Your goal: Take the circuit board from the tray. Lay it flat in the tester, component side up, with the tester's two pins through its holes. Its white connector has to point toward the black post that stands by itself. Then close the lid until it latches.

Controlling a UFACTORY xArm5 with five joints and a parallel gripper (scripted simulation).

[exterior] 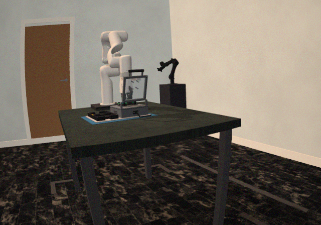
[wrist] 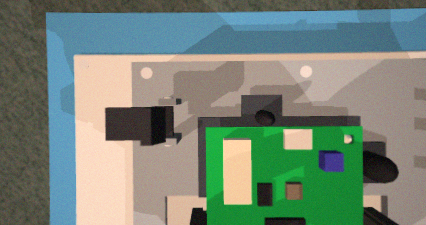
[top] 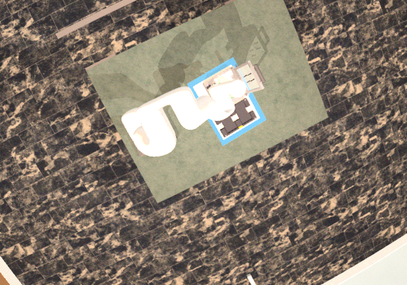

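The green circuit board (wrist: 300, 185) fills the lower middle of the wrist view, component side up. Its long white connector (wrist: 237, 171) is on the side toward the lone black post (wrist: 136, 125). My gripper (wrist: 284, 221) is shut on the board; only dark finger stubs show at its lower left and lower right edges. The board hangs just above the grey tester (wrist: 200, 90) (top: 219, 74) (exterior: 128, 111), over its dark nest (wrist: 260, 109). The tester's clear lid (exterior: 134, 87) (top: 252, 76) stands open and upright. The black tray (top: 245, 109) (exterior: 101, 116) lies beside the tester.
Tester and tray sit on a blue mat (top: 260, 121) (exterior: 88, 119) (wrist: 150, 32) on the green table (top: 282, 45). My white arm (top: 184, 107) reaches over the tester. A small black arm on a dark pedestal (exterior: 172, 94) stands behind the table.
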